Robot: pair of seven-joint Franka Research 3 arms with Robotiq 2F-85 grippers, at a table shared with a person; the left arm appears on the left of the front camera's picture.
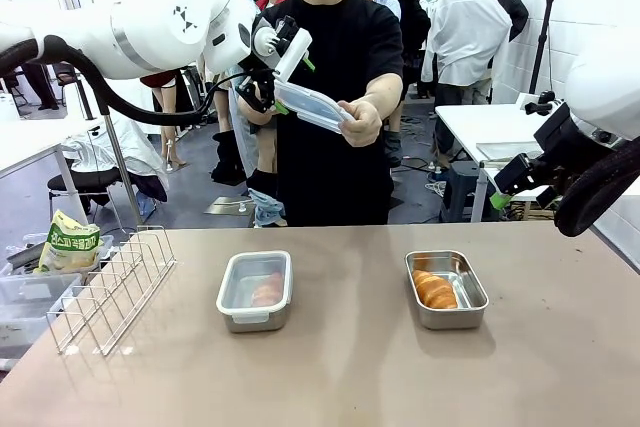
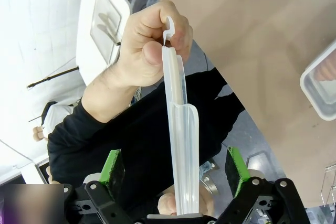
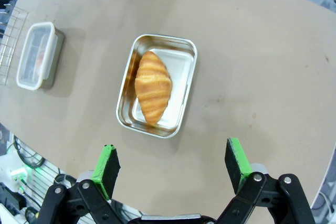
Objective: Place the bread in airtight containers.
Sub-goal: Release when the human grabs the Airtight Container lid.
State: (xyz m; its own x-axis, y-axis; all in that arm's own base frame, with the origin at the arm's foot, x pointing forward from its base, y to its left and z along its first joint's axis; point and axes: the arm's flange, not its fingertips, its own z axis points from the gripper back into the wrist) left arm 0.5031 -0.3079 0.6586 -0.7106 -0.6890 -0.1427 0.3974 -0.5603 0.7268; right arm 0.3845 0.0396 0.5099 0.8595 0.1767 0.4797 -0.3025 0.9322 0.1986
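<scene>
High over the table's far edge, my left gripper point(image 1: 280, 82) point(image 2: 176, 169) stands open around a clear plastic lid point(image 1: 312, 107) point(image 2: 181, 129). Its green pads point(image 2: 112, 166) are well clear of the lid's faces. The person's hand point(image 1: 362, 123) point(image 2: 142, 45) grips the lid's far end. One airtight container point(image 1: 478, 299) point(image 3: 126, 85) sits uncovered with a piece of bread point(image 1: 434, 289) point(image 3: 153, 86) in it. The other container point(image 1: 240, 315) point(image 3: 37, 53) has its lid on, with bread point(image 1: 268, 289) showing through. My right gripper point(image 1: 505, 192) point(image 3: 173, 169) hovers open, high above the uncovered tin.
A wire rack point(image 1: 110, 287) point(image 3: 10, 35) stands at the table's left edge. Beyond it lie a snack bag point(image 1: 68, 242) and clear bins point(image 1: 25, 297). The person stands at the far side, between the two tins.
</scene>
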